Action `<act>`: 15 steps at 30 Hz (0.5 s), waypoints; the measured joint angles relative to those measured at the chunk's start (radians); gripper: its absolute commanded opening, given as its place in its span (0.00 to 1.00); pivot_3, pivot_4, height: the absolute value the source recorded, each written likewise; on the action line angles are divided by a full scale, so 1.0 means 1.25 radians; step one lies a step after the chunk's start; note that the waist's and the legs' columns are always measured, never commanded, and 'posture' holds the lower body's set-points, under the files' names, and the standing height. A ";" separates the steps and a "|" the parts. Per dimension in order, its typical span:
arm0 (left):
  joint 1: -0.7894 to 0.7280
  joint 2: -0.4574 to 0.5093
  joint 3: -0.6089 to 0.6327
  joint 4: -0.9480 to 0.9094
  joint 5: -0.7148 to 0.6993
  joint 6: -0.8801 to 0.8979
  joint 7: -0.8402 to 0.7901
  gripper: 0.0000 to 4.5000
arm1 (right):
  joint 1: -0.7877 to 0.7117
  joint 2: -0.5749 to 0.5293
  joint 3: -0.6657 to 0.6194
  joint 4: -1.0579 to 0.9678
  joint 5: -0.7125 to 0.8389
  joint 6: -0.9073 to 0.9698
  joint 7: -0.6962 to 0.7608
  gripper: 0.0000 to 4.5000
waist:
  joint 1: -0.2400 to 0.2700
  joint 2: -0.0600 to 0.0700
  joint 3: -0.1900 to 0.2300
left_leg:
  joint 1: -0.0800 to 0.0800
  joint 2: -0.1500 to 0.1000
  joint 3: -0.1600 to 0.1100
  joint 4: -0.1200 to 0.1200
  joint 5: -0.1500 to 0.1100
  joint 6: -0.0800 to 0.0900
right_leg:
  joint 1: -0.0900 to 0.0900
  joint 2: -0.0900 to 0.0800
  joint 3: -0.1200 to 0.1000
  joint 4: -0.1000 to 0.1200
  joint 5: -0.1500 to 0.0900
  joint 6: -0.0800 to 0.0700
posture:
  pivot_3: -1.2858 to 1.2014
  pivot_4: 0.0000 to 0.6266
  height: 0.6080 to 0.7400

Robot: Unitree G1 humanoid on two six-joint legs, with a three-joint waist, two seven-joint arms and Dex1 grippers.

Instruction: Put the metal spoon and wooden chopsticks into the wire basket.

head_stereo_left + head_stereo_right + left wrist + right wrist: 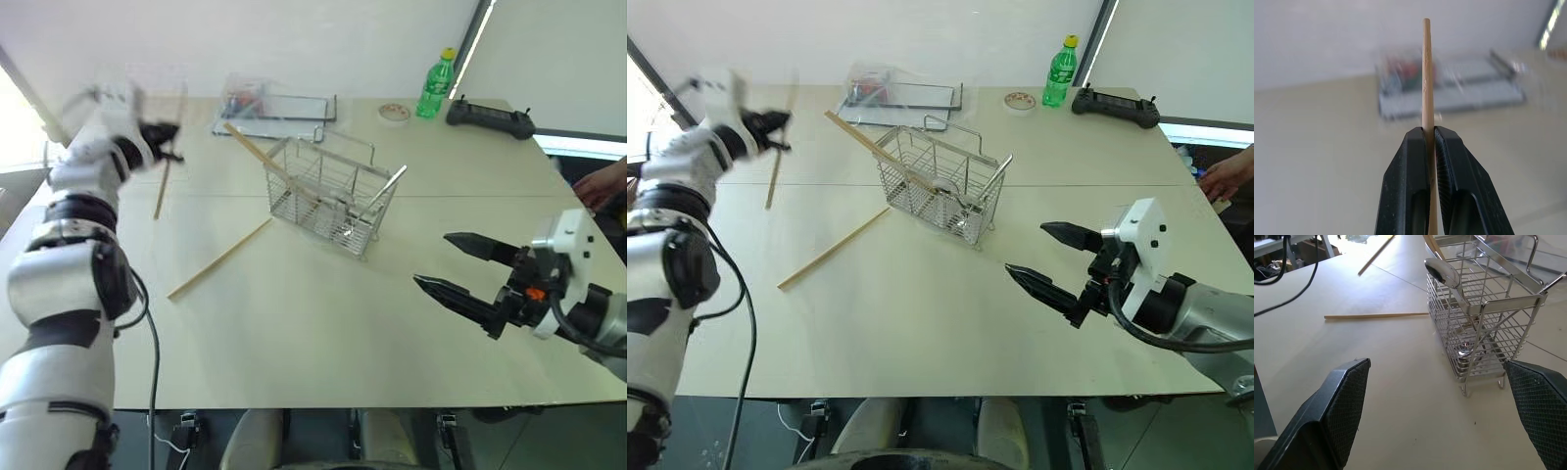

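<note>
Right gripper [453,262] hovers near, jaws spread wide. Mid-table, the wire basket [328,196] holds the metal spoon [1442,271], clearest in the right wrist view. Left gripper [1430,147] clamps one pale wooden chopstick [1426,73].

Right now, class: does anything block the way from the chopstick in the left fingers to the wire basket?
Nothing visible does. The chopstick is held above bare table; the basket stands open-topped, one chopstick already leaning in it.

Wire basket [328,201] mid-table [323,333] with metal spoon [377,196] inside and one chopstick [263,157] leaning in it, another chopstick [219,258] lying to its left, bottle [436,86] behind.
</note>
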 measured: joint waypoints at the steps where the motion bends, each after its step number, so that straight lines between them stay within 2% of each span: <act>1: -0.012 0.000 0.017 -0.005 -0.016 -0.008 0.010 0.01 | 0.000 0.002 0.006 -0.002 -0.001 -0.002 0.000 1.00 | 0.000 0.000 0.000 | 0.000 0.000 0.000 0.000 0.000 0.000 | 0.000 0.000 0.000 0.000 0.000 0.000 | 0.52 0.24 0.89; 8: -0.142 -0.032 0.118 -0.038 -0.133 -0.062 0.073 0.01 | -0.013 0.005 0.025 -0.001 -0.003 -0.012 -0.005 1.00 | 0.002 -0.001 0.001 | 0.000 -0.001 0.000 0.001 0.000 0.000 | 0.001 0.000 0.000 -0.001 0.001 0.001 | 0.52 0.24 0.89; 10: -0.180 -0.067 0.129 -0.068 -0.155 -0.078 0.080 0.01 | -0.019 0.007 0.032 0.000 -0.003 -0.013 -0.009 1.00 | 0.002 -0.001 0.000 | 0.000 -0.001 0.000 0.001 0.000 0.000 | 0.002 -0.001 0.000 -0.002 0.001 0.001 | 0.52 0.24 0.89; 15: -0.196 -0.218 0.119 -0.156 -0.195 -0.095 0.064 0.01 | -0.024 0.025 0.049 0.000 -0.003 -0.014 -0.018 1.00 | 0.001 -0.001 0.000 | 0.001 -0.005 -0.001 0.002 0.000 0.000 | 0.003 -0.002 0.000 -0.002 0.001 0.002 | 0.52 0.24 0.89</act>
